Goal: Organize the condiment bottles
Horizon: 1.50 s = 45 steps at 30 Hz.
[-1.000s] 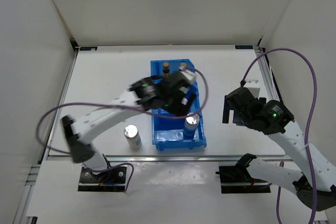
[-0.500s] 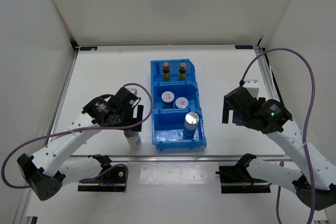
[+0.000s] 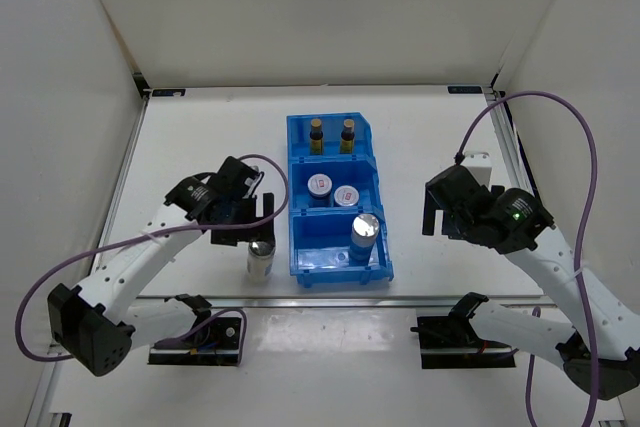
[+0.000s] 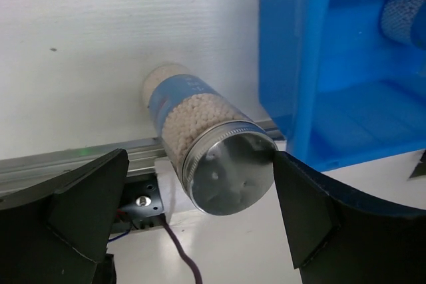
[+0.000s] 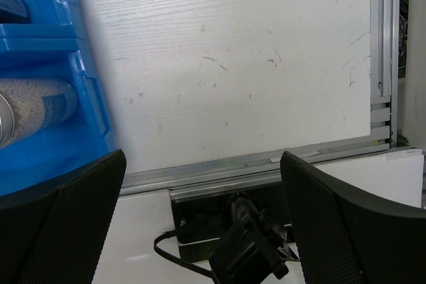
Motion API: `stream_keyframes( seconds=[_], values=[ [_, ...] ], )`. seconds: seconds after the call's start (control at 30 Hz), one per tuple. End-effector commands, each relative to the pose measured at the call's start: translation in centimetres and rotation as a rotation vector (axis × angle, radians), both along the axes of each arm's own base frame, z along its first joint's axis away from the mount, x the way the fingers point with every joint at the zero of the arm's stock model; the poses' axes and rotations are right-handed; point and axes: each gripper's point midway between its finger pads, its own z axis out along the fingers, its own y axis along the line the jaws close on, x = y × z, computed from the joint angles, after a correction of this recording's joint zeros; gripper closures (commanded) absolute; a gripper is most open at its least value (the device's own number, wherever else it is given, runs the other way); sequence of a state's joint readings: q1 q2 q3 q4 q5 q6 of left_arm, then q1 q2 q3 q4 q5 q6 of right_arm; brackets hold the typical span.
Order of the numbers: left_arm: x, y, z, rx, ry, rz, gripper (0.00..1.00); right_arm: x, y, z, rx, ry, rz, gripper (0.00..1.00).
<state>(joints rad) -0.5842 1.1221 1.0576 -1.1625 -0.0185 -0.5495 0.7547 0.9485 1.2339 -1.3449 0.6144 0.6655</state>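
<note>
Two dark amber bottles stand in the far compartment of the blue bin. Two white-capped bottles stand in the middle compartment. One silver-lidded shaker stands in the near compartment; it also shows in the right wrist view. The other shaker stands on the table left of the bin. My left gripper is open just above it. In the left wrist view the shaker's lid lies between the open fingers. My right gripper is open and empty, right of the bin.
The bin's left wall is close to the right of the loose shaker. A metal rail runs along the table's near edge just in front of the shaker. The arm base and a cable lie below the right gripper.
My left arm has swung from over the bin to the left and down over the loose shaker. The white-capped bottles now show in the middle compartment. The right arm has not moved.
</note>
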Motion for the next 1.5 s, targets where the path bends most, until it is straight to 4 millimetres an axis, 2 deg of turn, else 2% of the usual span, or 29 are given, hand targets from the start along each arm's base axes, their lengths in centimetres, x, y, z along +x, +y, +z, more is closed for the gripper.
stream_keyframes(
  seconds=[0.0,0.17,0.33,0.67,0.8,0.93,1.03,1.2,1.3,1.37,1.43,1.47],
  values=[
    [-0.3,0.2,-1.6,0.033,0.063,-0.015,0.0,-0.1,-0.6,-0.1,-0.034,0.007,-0.014,0.0],
    [-0.7,0.1,-2.1,0.035,0.089,-0.02,0.01,0.1,-0.4,-0.1,-0.028,0.001,-0.014,0.0],
    [-0.3,0.5,-0.6,0.012,0.009,-0.001,0.01,0.1,-0.4,-0.1,-0.028,0.001,-0.014,0.0],
    [-0.8,0.9,-0.1,0.019,0.029,-0.004,0.02,0.1,-0.4,-0.1,-0.028,0.001,-0.014,0.0],
    [-1.5,0.2,-0.4,-0.006,0.084,-0.022,0.0,0.0,-0.5,0.1,-0.021,-0.006,-0.014,0.0],
    [-1.3,0.4,-1.0,0.022,0.099,-0.04,0.0,0.0,-0.5,0.1,-0.021,-0.006,-0.014,0.0],
    [-0.5,0.3,0.0,0.031,0.054,-0.122,0.0,0.0,-0.5,0.1,-0.021,-0.006,-0.014,0.0],
    [1.5,-1.9,3.6,-0.026,-0.076,-0.422,0.0,0.0,-0.5,0.1,-0.021,-0.006,-0.014,0.0],
    [1.8,-4.0,4.7,-0.057,-0.179,-0.612,0.0,0.0,-0.5,0.1,-0.021,-0.006,-0.014,0.0],
    [2.0,-5.0,4.4,-0.048,-0.241,-0.694,0.03,0.0,-0.6,0.1,-0.027,-0.005,-0.007,0.0],
    [1.4,-4.9,3.0,-0.014,-0.25,-0.799,0.04,0.0,-0.6,0.1,-0.027,-0.005,-0.007,0.0],
    [1.9,-4.6,2.7,0.023,-0.28,-0.79,0.04,0.0,-0.6,0.1,-0.027,-0.005,-0.007,0.0]
  ],
)
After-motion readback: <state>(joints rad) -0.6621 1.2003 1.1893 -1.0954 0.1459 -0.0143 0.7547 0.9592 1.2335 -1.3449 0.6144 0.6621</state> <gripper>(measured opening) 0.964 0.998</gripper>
